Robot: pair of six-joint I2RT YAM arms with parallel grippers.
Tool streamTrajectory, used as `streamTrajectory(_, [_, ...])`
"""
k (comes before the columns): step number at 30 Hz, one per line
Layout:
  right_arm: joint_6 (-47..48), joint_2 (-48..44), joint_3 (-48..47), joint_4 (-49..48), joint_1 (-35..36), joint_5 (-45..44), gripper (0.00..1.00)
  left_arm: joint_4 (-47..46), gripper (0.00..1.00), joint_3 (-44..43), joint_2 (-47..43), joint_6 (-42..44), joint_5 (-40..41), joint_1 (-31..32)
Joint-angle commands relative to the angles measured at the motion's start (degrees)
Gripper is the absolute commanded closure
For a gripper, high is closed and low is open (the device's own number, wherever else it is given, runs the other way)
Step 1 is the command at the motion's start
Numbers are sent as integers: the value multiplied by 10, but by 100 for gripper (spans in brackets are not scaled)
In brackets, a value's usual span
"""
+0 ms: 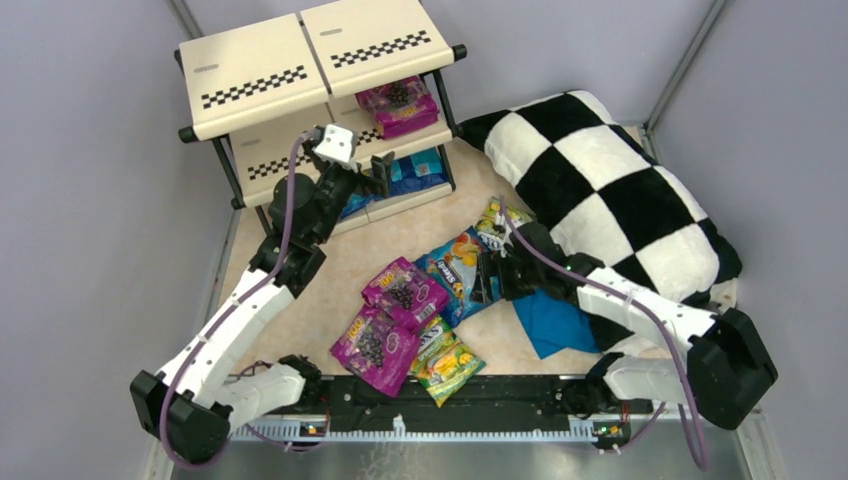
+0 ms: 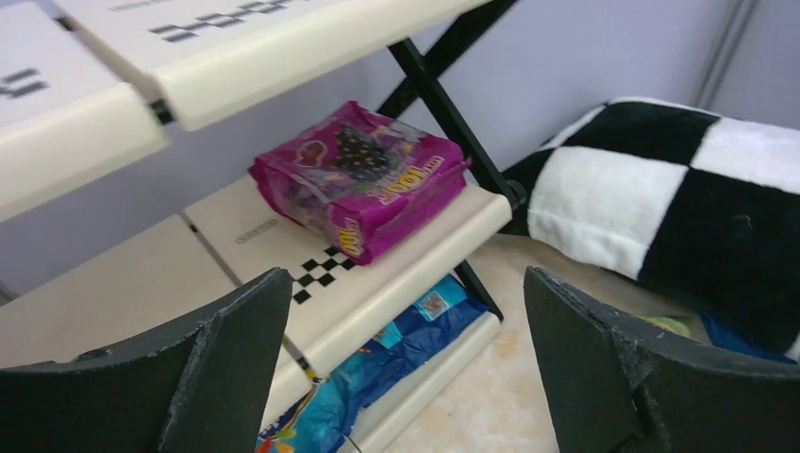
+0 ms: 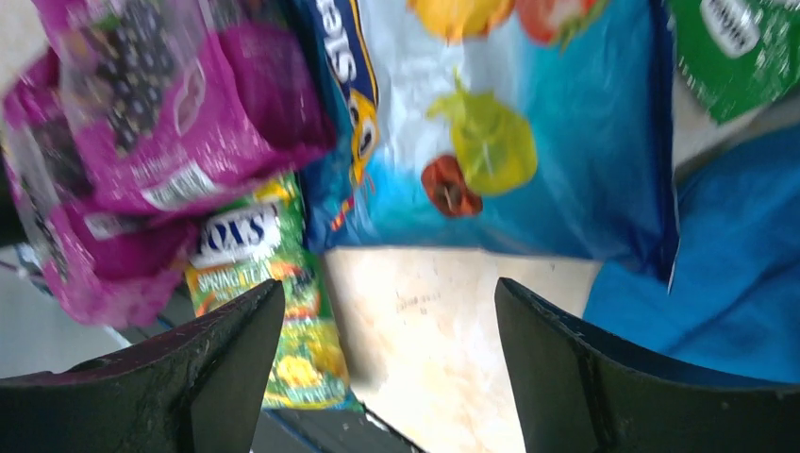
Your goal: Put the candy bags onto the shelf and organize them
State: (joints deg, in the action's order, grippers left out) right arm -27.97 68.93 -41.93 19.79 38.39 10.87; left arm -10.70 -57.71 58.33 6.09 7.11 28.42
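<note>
Magenta-purple with dark grapes, one candy bag (image 1: 398, 105) lies on the right half of the middle tier of the shelf (image 1: 262, 75), which stands in the upper left of the overhead view. On the bottom tier beneath it lie blue bags (image 1: 418, 168); how many I cannot tell. The left gripper (image 1: 378, 172) hangs just in front of the shelf's lower tiers, its jaws wide apart with nothing between them. Its wrist view looks past both fingers (image 2: 236, 349) at that purple bag and the blue ones below.

Around the centre of the overhead view more bags lie loose on the table (image 1: 330, 250). A blue bag with orange fruit (image 1: 455, 268) is there, with a purple grape bag (image 1: 403, 292) at its lower left, touching a second purple bag (image 1: 375, 345). A green-yellow bag (image 1: 446, 362) lies nearest the arm bases, and another green-yellow packet (image 1: 500, 214) lies against the checkered pillow (image 1: 610, 180) at the right. The right gripper (image 1: 490, 272) sits low at the blue bag's right edge, jaws apart and empty. Its wrist view, somewhat blurred, shows bare table between the fingers. A blue cloth (image 1: 555, 325) lies beneath the right arm, beside the pillow.
</note>
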Motion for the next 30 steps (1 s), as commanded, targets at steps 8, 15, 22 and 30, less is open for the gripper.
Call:
streamTrajectory(8, [-107,-49,95,-97,66,131,17,16,1,-46,58,-59,-91,13])
streamTrajectory(15, [-191,-21,178,-172,102,156,20,18,1,-43,70,-49,-57,19])
streamTrajectory(22, [-160,21,180,-194,126,180,29,21,1,-47,72,-51,-61,25])
streamTrajectory(30, [-211,85,184,-282,146,154,48,22,1,-44,74,-45,-37,27])
